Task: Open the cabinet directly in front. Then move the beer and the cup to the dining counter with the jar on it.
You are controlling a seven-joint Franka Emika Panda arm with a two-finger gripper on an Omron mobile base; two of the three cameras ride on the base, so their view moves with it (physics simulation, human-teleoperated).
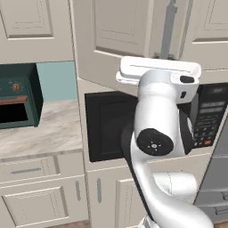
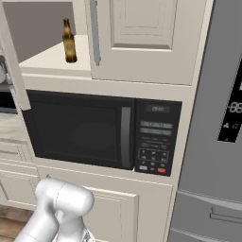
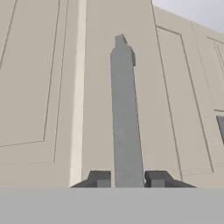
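You are in step 1, opening the cabinet, and it reads as roughly half done. Nearest you, in the hand view, the gripper (image 3: pixel 127 178) has its 2 dark tips drawn in tight against either side of the grey bar handle (image 3: pixel 125 113), which runs up between them; take it as clamped on that handle, holding nothing else. In the left base view that handle (image 1: pixel 168 27) rises just above the hand, on a door (image 1: pixel 113 40) that stands swung out toward you at an angle, above the black microwave (image 1: pixel 107 124). My reading is that the next move calls for carrying the handle further along the door's arc, keeping the wrist turning with the hinge so the tips do not slip off the bar, until the opening is wide enough for the arm to reach the shelf. Further in, the right base view shows the cabinet (image 2: pixel 142 38) interior already exposed above the microwave: the beer (image 2: pixel 69 41) stands upright on the pale shelf (image 2: pixel 52 59), just left of the second door's handle (image 2: pixel 95 33), and that door looks closed. The cup, jar and dining counter cannot be placed from here, so expect to look for them once the door is clear.
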